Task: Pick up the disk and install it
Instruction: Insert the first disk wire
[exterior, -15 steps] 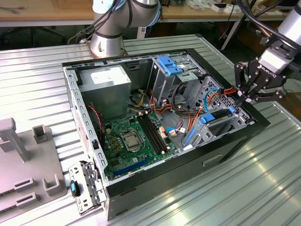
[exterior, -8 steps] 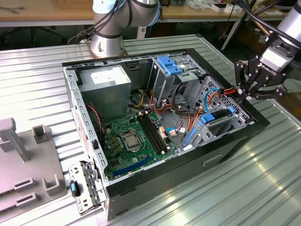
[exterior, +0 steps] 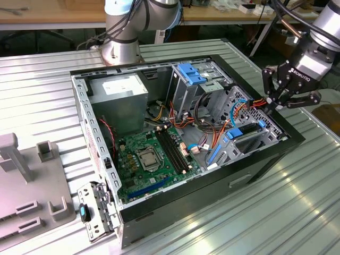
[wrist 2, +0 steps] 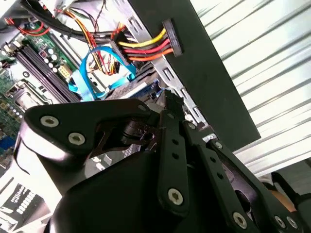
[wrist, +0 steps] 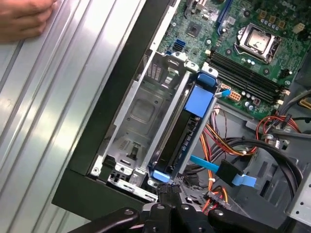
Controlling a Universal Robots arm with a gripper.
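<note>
1. Your computer case (exterior: pixel 254 171) lies open, and it holds a green board (exterior: pixel 150 155), a bundle of cables (wrist: pixel 228 141) and, right below the gripper (exterior: pixel 273 106), a metal drive cage (wrist: pixel 140 112).
2. The disk (wrist: pixel 186 132) stands on edge inside that cage, in the slot on the cable side.
3. Its long axis runs straight away from the gripper toward the green board, with the blue tab at the far end.
4. The gripper's fingers look pressed together, their tip just at the disk's near end. You cannot tell whether they touch it.
</note>
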